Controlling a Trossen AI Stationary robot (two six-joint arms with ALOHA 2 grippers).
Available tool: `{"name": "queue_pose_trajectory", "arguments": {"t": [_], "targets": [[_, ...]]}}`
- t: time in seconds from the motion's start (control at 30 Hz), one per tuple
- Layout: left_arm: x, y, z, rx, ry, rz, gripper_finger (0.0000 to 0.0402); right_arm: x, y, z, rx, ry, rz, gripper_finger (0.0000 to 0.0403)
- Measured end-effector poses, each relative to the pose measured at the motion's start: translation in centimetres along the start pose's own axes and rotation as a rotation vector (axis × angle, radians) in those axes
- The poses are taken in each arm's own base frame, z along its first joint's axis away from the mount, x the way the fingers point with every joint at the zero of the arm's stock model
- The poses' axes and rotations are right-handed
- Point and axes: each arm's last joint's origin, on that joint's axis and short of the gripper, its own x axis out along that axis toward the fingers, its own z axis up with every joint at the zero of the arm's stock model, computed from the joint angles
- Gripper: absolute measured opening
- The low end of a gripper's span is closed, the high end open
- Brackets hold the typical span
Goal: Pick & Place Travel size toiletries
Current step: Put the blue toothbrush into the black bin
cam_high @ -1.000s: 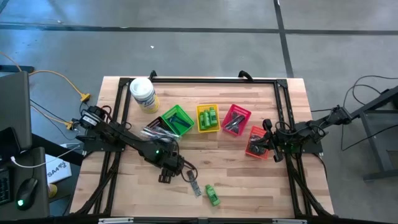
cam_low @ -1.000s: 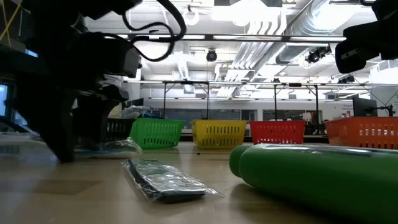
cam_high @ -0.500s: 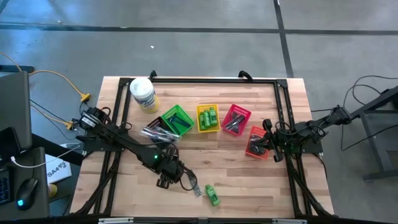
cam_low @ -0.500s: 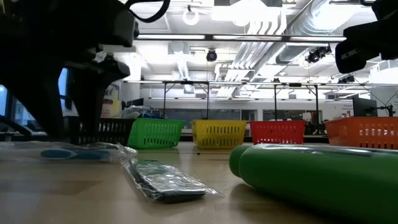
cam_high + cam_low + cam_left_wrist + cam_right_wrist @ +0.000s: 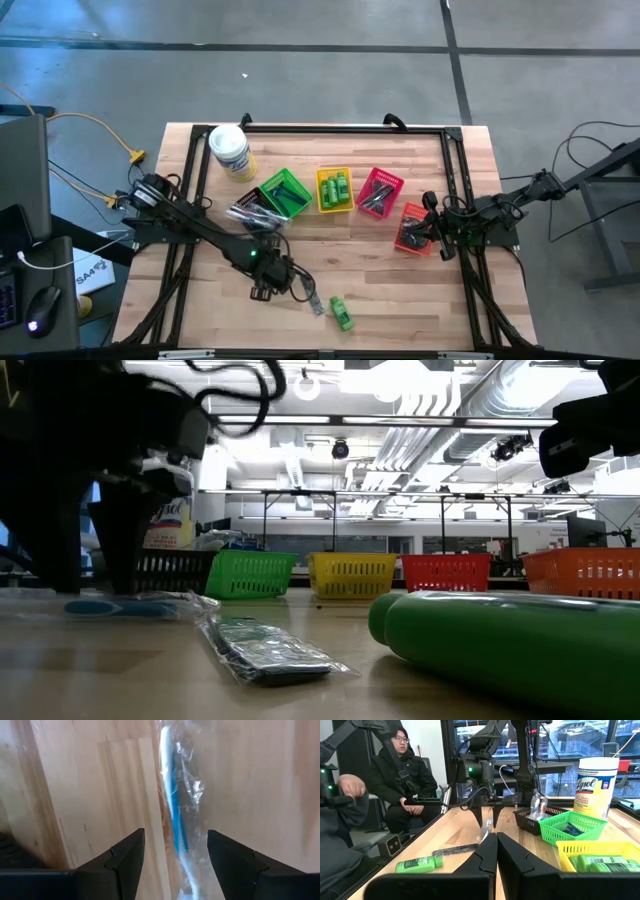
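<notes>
The left gripper [image 5: 266, 292] sits low over the front of the wooden table [image 5: 400, 300] with its fingers [image 5: 120, 857] spread wide, straddling a clear-wrapped blue and white toothbrush that lies flat on the wood between them, not gripped. Just beside it lie a wrapped dark comb [image 5: 265, 648] and a green mini bottle [image 5: 342, 314]. The right gripper [image 5: 432, 230] waits with fingers closed and empty by the orange basket [image 5: 413, 225]

bare wood [image 5: 400, 290] beside green bottle [image 5: 343, 315]
</notes>
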Motion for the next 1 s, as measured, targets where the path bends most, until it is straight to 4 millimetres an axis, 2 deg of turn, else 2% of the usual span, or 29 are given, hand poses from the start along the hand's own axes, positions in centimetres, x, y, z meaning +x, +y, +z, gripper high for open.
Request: {"name": "queue_pose_trajectory", "arguments": {"t": [0.23,0.53,0.67,0.87,0.93,1.0], "targets": [[1.9,-0.3,0.1,0.008,0.041,0.017,0.0207,0.0,0.0,0.0,0.0,0.0,0.0,0.0003],[2.4,-0.4,0.1,0.012,0.052,0.021,0.0199,0.0,0.0,0.0,0.0,0.0,0.0,0.0003],[2.5,-0.4,0.1,0.011,0.053,0.018,0.015,0.0,0.0,0.0,0.0,0.0,0.0,0.0002],[2.6,-0.3,0.0,0.041,0.059,0.033,0.0031,0.0,0.0,0.0,0.004,0.0,0.0,0.0002],[2.6,-0.3,0.0,0.041,0.058,0.034,0.0015,0.0,0.0,0.0,0.004,0.0,0.0,0.0002],[2.6,-0.3,0.0,0.042,0.053,0.048,0.0024,0.0,0.0,0.0,-0.001,0.0,0.0,0.0002]]}}
